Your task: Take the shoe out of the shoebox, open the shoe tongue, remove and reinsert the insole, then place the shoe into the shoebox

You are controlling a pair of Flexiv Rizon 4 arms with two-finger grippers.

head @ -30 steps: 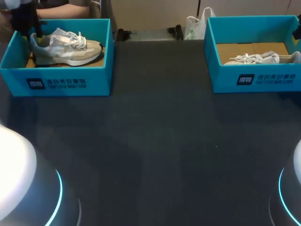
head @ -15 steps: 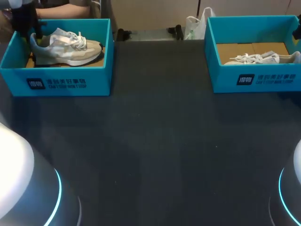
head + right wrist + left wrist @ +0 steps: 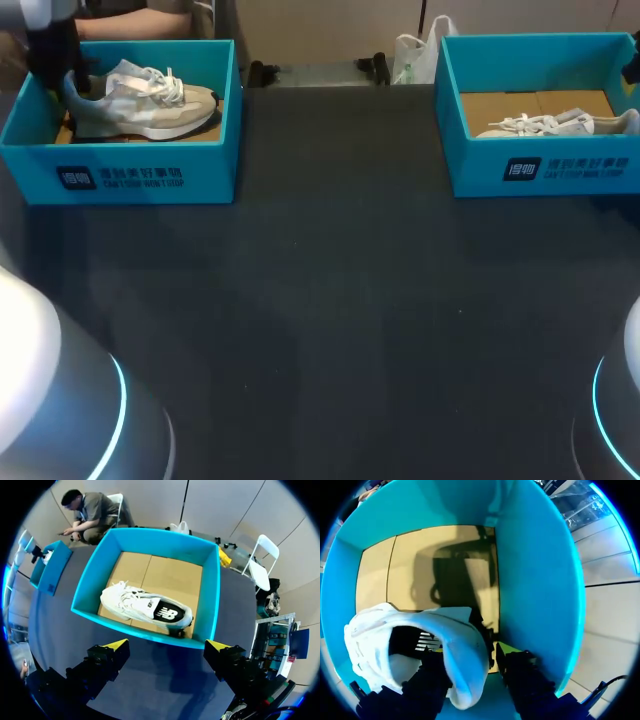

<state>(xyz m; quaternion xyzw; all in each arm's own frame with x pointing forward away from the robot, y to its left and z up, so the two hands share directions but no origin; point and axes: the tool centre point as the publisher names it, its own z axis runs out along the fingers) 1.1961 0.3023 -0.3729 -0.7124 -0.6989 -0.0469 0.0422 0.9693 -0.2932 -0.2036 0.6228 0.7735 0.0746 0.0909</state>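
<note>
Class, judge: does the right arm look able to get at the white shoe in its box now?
Probably yes: the shoebox ahead of the open right gripper has no lid, and nothing covers the shoe.

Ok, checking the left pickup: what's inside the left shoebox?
A beige shoe lying on the cardboard floor, with the left end effector at its heel. The floor under the shoe is covered.
</note>
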